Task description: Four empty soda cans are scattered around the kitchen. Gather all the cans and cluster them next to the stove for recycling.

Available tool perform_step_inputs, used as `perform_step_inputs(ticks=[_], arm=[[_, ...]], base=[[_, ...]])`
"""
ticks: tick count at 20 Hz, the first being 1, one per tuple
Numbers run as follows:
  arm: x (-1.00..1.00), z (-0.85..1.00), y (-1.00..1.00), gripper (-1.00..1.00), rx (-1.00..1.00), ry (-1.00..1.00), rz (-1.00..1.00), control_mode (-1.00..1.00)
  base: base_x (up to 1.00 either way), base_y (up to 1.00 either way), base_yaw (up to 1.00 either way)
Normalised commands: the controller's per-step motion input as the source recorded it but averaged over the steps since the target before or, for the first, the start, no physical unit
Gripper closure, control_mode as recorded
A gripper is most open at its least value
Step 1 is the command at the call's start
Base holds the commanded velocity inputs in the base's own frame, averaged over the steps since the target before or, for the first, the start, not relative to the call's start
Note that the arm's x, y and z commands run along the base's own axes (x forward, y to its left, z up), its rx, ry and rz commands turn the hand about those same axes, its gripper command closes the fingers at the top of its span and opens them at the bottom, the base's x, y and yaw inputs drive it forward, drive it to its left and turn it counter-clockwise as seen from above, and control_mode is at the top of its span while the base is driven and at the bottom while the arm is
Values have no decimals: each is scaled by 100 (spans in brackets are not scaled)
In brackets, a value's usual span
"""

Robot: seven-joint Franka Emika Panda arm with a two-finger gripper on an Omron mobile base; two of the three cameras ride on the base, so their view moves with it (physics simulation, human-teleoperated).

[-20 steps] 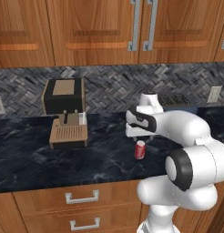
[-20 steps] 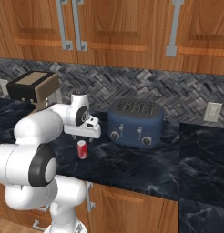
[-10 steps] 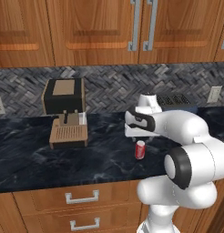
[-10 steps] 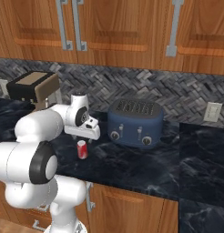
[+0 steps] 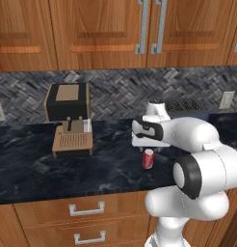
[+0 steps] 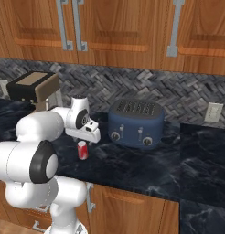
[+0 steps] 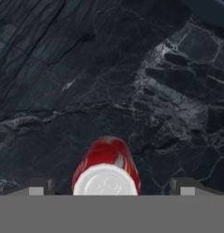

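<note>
Red soda can [image 5: 148, 158], upright on the black marbled table [image 5: 38, 173], near its front edge and well clear of either end in these views. It is a small cylinder with a silvery top and a glossy red wall. An empty can is judged very light and thin-walled (it dents under a hard squeeze and tips at a light sideways knock), and its smooth round side is likely slippery. The sensible hold is across the middle of the body, one finger on each side, low enough that the tapered shoulder does not let it slide out, with gentle closing force.

Directly above the can hangs the claw [image 5: 147, 144], pointing down at it. In the hand view the can's top [image 7: 104, 179] sits between the two finger tips [image 7: 36, 190], both apart from it, so the claw stands wide open and grips nothing. A straight descent would bring the fingers down on either side of the can.

Farther back on the table, toward the wall edge, a blue toaster [image 6: 136, 122] stands just beyond and beside the can, and a coffee machine [image 5: 70, 118] stands well apart on the other side. Neither touches the can. Wood cabinets [image 5: 101, 34] hang above a herringbone backsplash [image 6: 187, 96].
</note>
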Motion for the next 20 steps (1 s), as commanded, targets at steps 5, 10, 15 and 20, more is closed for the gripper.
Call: perform_step_inputs(ticks=[5,10,15,20], arm=[[0,-8,0,-100,0,0,-3,-100],[0,-9,3,-100,0,0,-1,-100],[0,-10,5,-100,0,0,0,-100],[0,-6,0,-100,0,0,-1,-100]], base=[[0,0,0],[0,0,0],[0,0,0],[0,0,0]])
